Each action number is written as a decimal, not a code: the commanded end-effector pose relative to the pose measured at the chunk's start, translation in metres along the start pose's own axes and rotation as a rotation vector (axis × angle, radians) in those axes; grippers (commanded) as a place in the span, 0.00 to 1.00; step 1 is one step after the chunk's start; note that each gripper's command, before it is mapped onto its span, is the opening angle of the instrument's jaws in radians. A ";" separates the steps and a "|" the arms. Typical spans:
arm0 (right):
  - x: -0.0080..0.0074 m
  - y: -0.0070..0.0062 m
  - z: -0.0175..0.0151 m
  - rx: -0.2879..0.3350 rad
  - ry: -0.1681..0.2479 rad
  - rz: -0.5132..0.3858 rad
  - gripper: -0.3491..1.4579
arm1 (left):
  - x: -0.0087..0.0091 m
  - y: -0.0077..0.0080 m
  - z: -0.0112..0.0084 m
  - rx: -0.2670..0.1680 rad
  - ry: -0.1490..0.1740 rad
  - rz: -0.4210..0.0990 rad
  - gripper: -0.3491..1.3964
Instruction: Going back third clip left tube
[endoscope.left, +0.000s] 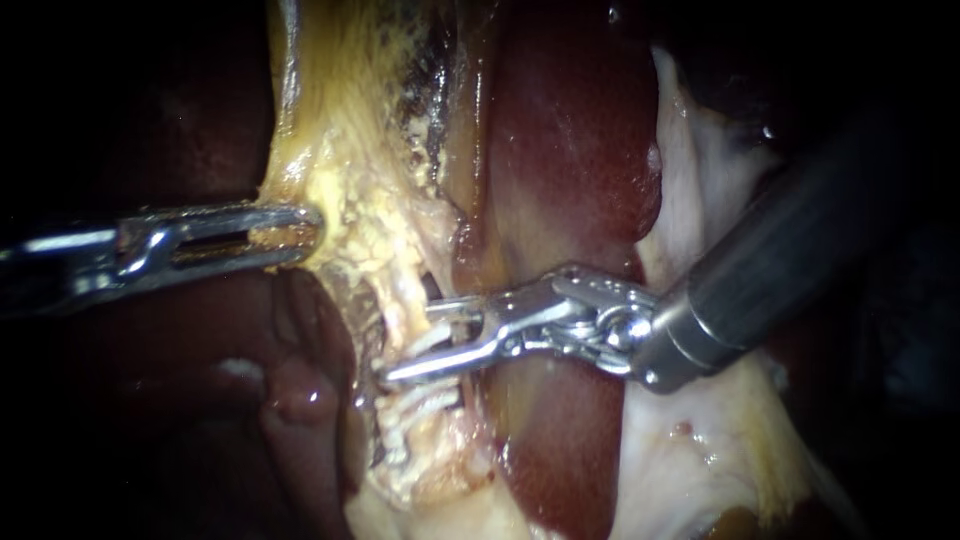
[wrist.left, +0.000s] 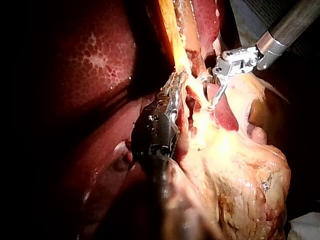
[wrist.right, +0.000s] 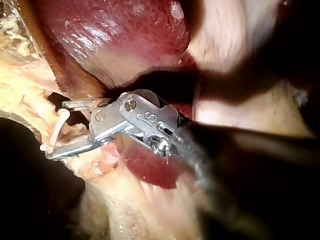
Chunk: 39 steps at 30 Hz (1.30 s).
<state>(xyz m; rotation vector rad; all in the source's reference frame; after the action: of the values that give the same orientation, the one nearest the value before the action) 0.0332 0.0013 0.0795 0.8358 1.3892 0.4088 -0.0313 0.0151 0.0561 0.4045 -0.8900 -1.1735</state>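
Our left instrument (endoscope.left: 303, 233) has its jaws closed on the yellow fatty tissue (endoscope.left: 365, 210). If that hold slips, the tube (endoscope.left: 398, 300) could sag against metal. The white clip (wrist.right: 58, 127) sits on the tube, between the parted jaws of our right instrument (endoscope.left: 410, 342), which could snag it when backing out.

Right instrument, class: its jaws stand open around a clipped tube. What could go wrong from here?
1. The right instrument has open jaws either side of a white clip; drifting sideways while backing out might snag or dislodge it.
2. The left instrument grips yellow tissue, holding it taut; a slip or harder pull could tear it.
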 end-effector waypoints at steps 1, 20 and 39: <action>-0.0001 -0.0001 -0.0005 -0.003 0.000 -0.012 0.52 | 0.0000 0.0000 0.0000 0.001 0.000 0.000 0.00; 0.0044 -0.0033 -0.0107 -0.048 -0.014 -0.205 0.52 | 0.0000 0.0004 0.0000 0.003 0.001 0.001 0.00; 0.0065 -0.0051 -0.0131 -0.055 -0.037 -0.305 0.52 | 0.0042 0.0042 0.0074 -0.014 0.072 -0.004 0.00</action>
<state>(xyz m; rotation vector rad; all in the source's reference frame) 0.0207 0.0061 0.0718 0.5717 1.4376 0.1941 -0.0344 0.0142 0.0658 0.4312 -0.8176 -1.1621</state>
